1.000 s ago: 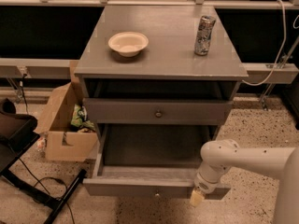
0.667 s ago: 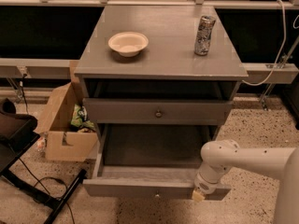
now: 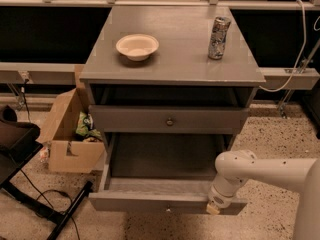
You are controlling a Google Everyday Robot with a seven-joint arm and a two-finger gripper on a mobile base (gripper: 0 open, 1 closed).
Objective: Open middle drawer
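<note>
Plainly, the middle drawer point(image 3: 150, 202) stands pulled well out beneath the shut top drawer point(image 3: 125, 119), with my gripper point(image 3: 214, 207) at the right end of its front
It is a rigid flat panel on runners and likely light, since the part of its inside that I see holds nothing; the proper hold is the small round knob point(image 3: 168, 210) at centre, which looks slick, and a straight pull there should rack less than one from the corner. Whether my gripper is clenched or released I cannot tell. On the tabletop point(image 3: 180, 64) a pale bowl point(image 3: 137, 46) looks empty, a can point(image 3: 219, 37) well apart from it; the cardboard box point(image 3: 65, 156) on the floor holds green packets
</note>
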